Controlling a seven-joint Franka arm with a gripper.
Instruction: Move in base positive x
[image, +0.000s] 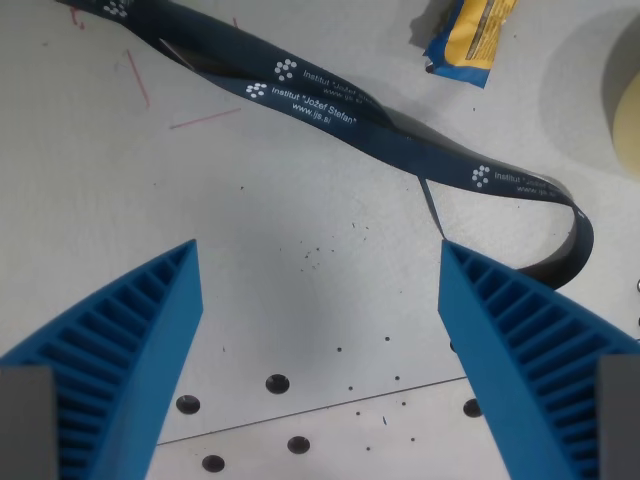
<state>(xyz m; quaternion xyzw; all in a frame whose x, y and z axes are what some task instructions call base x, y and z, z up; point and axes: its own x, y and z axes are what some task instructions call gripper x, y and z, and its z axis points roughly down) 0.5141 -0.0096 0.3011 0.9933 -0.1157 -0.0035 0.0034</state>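
Gripper (320, 265) fingers (120, 350) sit at lower left and lower right of your wrist view, spread wide with nothing between them but bare table (300, 190). You have open surface from the frame's middle to its left edge. A dark blue lanyard (330, 100) runs from upper left to the right edge, looping back just beside the right fingertip. A yellow-and-blue wrapper (465, 35) lies at the top edge. Screw holes (277, 383) dot the bottom.

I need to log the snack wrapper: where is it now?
The yellow-and-blue wrapper lies at the wrist view's top right, just above the lanyard, left of a pale round object.
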